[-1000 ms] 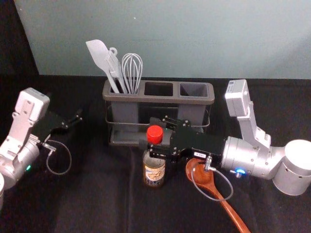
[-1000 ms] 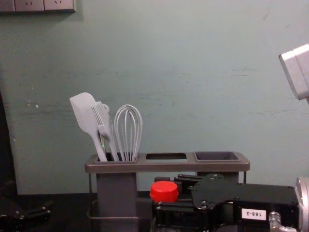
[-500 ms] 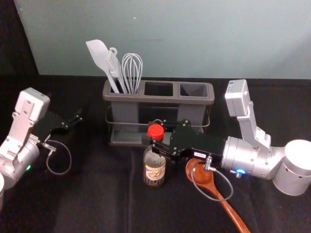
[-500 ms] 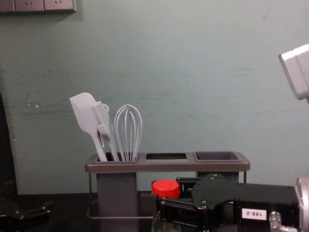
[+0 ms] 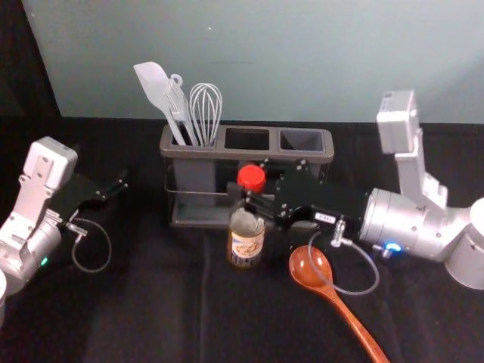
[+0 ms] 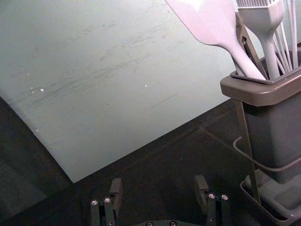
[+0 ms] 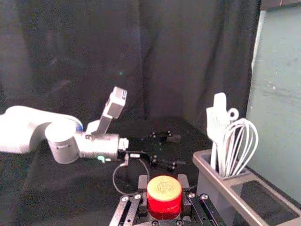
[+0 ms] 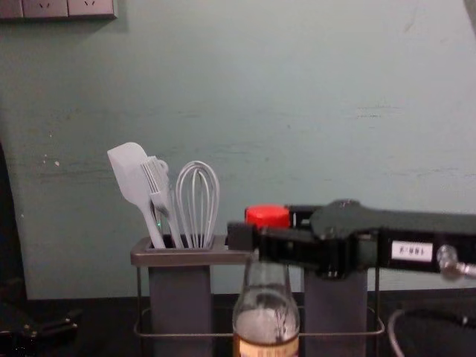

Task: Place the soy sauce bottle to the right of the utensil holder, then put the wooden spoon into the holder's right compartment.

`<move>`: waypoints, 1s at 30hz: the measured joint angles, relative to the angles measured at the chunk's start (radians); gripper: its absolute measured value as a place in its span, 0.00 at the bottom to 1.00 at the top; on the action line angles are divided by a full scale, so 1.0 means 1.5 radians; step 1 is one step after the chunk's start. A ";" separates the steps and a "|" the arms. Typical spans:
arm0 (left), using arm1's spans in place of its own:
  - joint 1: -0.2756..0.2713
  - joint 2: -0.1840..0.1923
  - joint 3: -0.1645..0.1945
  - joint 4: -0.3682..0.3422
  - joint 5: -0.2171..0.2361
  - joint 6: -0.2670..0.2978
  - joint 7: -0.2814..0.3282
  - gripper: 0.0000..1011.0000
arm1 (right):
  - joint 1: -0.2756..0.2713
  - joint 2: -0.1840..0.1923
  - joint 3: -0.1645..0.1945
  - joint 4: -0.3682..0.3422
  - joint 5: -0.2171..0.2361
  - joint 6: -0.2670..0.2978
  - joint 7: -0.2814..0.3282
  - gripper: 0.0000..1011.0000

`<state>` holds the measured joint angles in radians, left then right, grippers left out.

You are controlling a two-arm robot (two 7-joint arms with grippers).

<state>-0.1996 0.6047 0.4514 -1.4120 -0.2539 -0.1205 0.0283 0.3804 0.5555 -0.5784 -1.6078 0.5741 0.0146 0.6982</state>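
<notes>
The red-capped soy sauce bottle [image 5: 246, 240] is upright in front of the utensil holder [image 5: 221, 153], with my right gripper [image 5: 252, 195] shut on its neck just below the cap. In the right wrist view the red cap [image 7: 164, 194] sits between the fingertips of the right gripper [image 7: 163, 186]. The chest view shows the bottle [image 8: 266, 312] raised, its cap above the holder's rim. The wooden spoon [image 5: 321, 283] lies bowl-end toward the holder, front right. My left gripper [image 5: 121, 186] is parked at the left; in its wrist view the left gripper [image 6: 158, 186] stands open, holding nothing.
A spatula [image 5: 156, 88], a brush [image 5: 178, 104] and a whisk [image 5: 205, 113] stand in the holder's left compartment. Its middle compartment [image 5: 246, 139] and right compartment [image 5: 301, 140] hold nothing visible. A wall rises behind the dark table.
The right gripper has closed on the bottle's neck and lifted it, moving up and slightly to the right. The spoon's bowl has come out from under the arm. The left arm is still.
</notes>
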 joint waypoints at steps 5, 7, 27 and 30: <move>0.000 0.000 0.000 0.000 0.000 0.000 0.000 0.99 | 0.001 0.015 0.013 -0.036 0.027 0.029 -0.008 0.38; 0.000 0.000 0.000 0.000 0.000 0.000 0.000 0.99 | 0.003 0.022 0.018 -0.050 0.037 0.040 -0.013 0.38; 0.000 0.000 0.000 0.000 0.000 0.000 0.000 0.99 | 0.043 0.080 0.045 -0.135 0.066 0.089 -0.057 0.38; 0.000 0.000 0.000 0.000 0.000 0.000 0.000 0.99 | 0.051 0.084 0.048 -0.138 0.066 0.092 -0.061 0.38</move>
<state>-0.1995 0.6047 0.4514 -1.4120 -0.2539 -0.1205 0.0283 0.4566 0.6818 -0.5064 -1.8149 0.6738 0.1519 0.6062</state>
